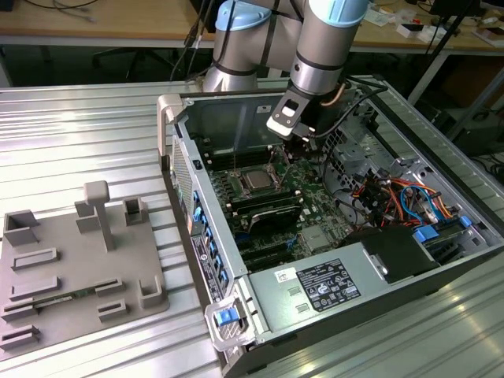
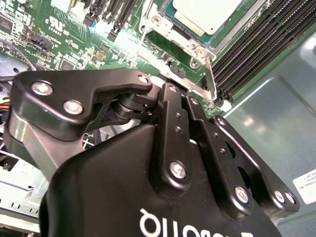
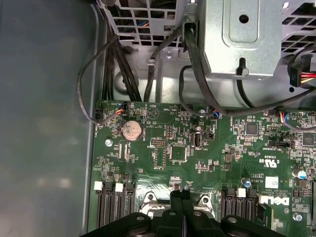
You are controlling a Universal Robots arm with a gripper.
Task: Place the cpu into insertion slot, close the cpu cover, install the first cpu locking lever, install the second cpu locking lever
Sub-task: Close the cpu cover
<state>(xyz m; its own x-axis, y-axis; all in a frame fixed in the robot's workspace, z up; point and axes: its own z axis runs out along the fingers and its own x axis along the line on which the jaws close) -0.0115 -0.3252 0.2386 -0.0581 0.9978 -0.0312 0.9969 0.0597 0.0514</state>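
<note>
One arm works over an open computer case (image 1: 206, 236).

- At the exterior view's left, a grey fixture tray (image 1: 71, 276) lies on the bench, well apart from the case.
- Next along, near the middle of the motherboard (image 1: 315, 205), the cpu (image 1: 257, 181) lies flat in the insertion slot (image 1: 243, 183). Black memory slots (image 1: 268, 209) run just beside it.
- Just to the exterior view's right of the socket, the gripper (image 1: 299, 150) hangs pointing down at the board.

**Key relation:** the cpu lies to the exterior view's left of the gripper. It is near the gripper but not under it.

In the second wrist view the gripper (image 2: 173, 91) is just short of one corner of the socket. The socket frames the chip's pale top. The cpu cover is still open, standing up off the socket on the gripper's side.

The silver bar by the fingertips is the raised cover's edge, its long axis running across the fingers.

In the first wrist view the fingers (image 3: 176, 200) are pressed together with no gap and nothing visible between them. Their tips sit between two silver corners of the socket frame. It cannot be told whether the tips touch the cover.
</note>
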